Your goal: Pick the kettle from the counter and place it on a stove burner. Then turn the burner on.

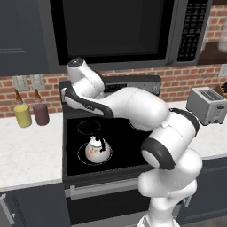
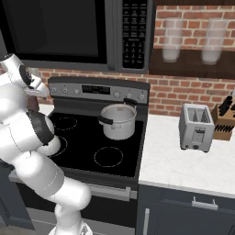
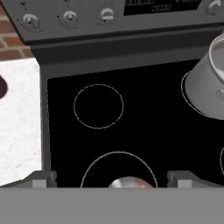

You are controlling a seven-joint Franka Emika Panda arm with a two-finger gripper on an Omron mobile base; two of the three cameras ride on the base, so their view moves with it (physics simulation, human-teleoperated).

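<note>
Gripper (image 3: 112,177) wide open, holding nothing, hovering over the cooktop (image 3: 144,127) near the back panel knobs (image 3: 69,18). Below it, kettle (image 1: 97,148) upright inside the large front-left burner (image 3: 118,168). Beyond, grey pot (image 2: 119,120) on the rear-right ring. Further out, counter (image 1: 26,150) with two jars (image 1: 31,114); toaster (image 2: 197,127) at right.

White, pink-flowered kettle (image 1: 97,149); black cooktop (image 1: 119,146); grey pot (image 2: 119,121).

a home kitchen: a black glass cooktop (image 2: 92,142) under a microwave (image 2: 73,32), a brick wall (image 2: 183,94), a toaster (image 2: 196,127) on the white counter (image 2: 183,165).
</note>
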